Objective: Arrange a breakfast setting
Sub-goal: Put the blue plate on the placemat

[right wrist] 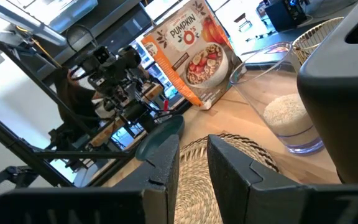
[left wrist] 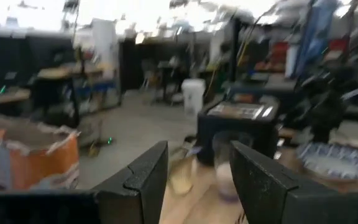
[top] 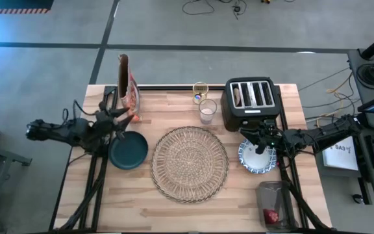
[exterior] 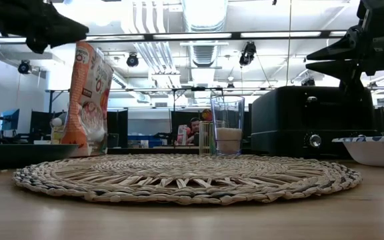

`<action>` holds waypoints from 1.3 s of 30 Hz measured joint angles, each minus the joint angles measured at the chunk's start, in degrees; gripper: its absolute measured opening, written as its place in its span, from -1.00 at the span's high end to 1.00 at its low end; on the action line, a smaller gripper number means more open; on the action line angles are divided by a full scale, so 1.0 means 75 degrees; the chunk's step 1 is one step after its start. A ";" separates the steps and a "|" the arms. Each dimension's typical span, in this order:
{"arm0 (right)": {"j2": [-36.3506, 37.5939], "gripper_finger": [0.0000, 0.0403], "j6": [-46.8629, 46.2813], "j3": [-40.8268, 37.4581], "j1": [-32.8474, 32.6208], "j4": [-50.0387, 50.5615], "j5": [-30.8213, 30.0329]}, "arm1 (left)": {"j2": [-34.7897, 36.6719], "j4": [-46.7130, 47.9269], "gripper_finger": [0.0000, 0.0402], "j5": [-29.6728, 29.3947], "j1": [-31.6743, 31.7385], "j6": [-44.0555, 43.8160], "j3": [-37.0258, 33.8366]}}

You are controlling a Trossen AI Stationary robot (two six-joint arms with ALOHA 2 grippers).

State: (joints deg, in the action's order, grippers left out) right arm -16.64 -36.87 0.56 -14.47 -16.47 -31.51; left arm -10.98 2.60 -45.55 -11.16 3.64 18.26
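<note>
Over the teal plate (top: 128,150), just left of the wicker mat (top: 189,162), hangs the left gripper (top: 117,125), fingers parted with nothing between them. Best lowered onto the near rim, pinched firmly, then lifted level and carried right to the mat's centre, which lies bare. Little margin beside the cereal bag (top: 128,88) just behind. Above the patterned bowl (top: 257,156), close in front of the toaster (top: 250,103), waits the right gripper (top: 260,144), narrow gap, empty. Glass (top: 207,110) behind the mat; red fruit (top: 272,215) near the front edge.
</note>
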 joint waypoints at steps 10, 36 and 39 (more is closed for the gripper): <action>0.0000 0.64 -0.0001 0.0001 0.0001 0.0003 0.0000 | -0.1887 0.0812 0.23 -0.0459 0.0000 -0.1955 0.1392; 0.0000 0.64 0.0001 0.0000 0.0000 0.0002 0.0000 | -0.6128 0.7102 0.22 0.0627 0.0003 -0.7586 0.4549; 0.0000 0.64 -0.0001 0.0001 0.0001 0.0000 0.0000 | -0.6382 0.7283 0.16 0.0686 0.0003 -0.7715 0.4745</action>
State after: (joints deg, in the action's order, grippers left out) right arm -16.64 -36.88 0.56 -14.46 -16.47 -31.51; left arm -58.84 57.22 -40.40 -11.14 -54.22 53.85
